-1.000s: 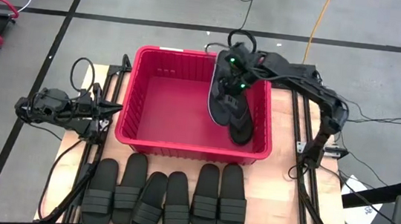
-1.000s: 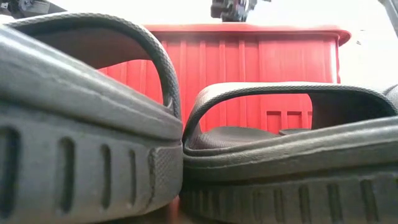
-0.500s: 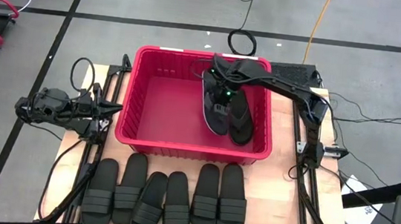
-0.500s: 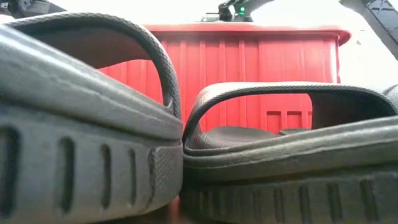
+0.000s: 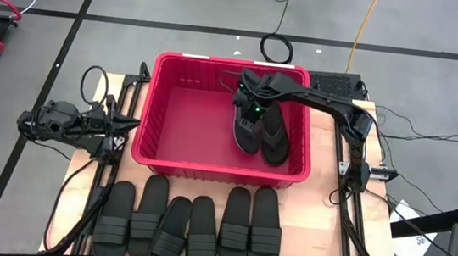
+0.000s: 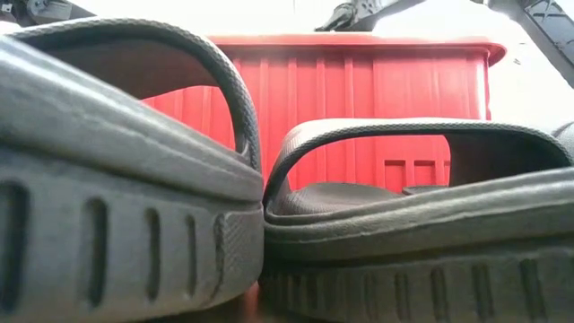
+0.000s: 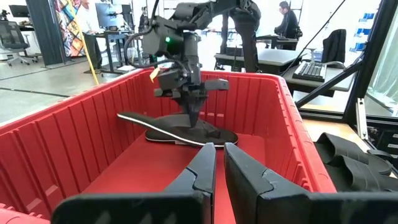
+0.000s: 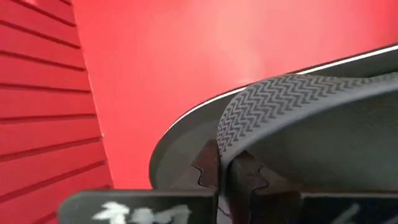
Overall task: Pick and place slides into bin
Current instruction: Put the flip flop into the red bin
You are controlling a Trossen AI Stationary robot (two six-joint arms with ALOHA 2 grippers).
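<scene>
The right gripper (image 5: 250, 113) has come lower into the bin (image 5: 167, 66) than it was a second ago, when it held the thong slide (image 5: 247, 128) up above the far right part of the basket; over the last half second it has hardly shifted. Its fingers (image 8: 208, 168) are pressed almost together on the slide's thin ribbed strap (image 8: 273, 99), so the slide is pinched fast. The bin, the largest thing on the table (image 5: 320, 197), stands at the middle of the far side. Inside it, on the right, the held slide sits low over the red floor, its long axis running from the far wall toward the near wall, tilted a little in the left wrist view. Just beside it on the right lies a second thong slide (image 5: 274, 141), lengthwise the same way. In front of the bin a row of six band slides (image 5: 189, 222) lies side by side, long axes front to back. The left gripper (image 5: 127, 124) waits beside the bin's left wall, fingers (image 7: 205, 168) nearly closed on nothing.
</scene>
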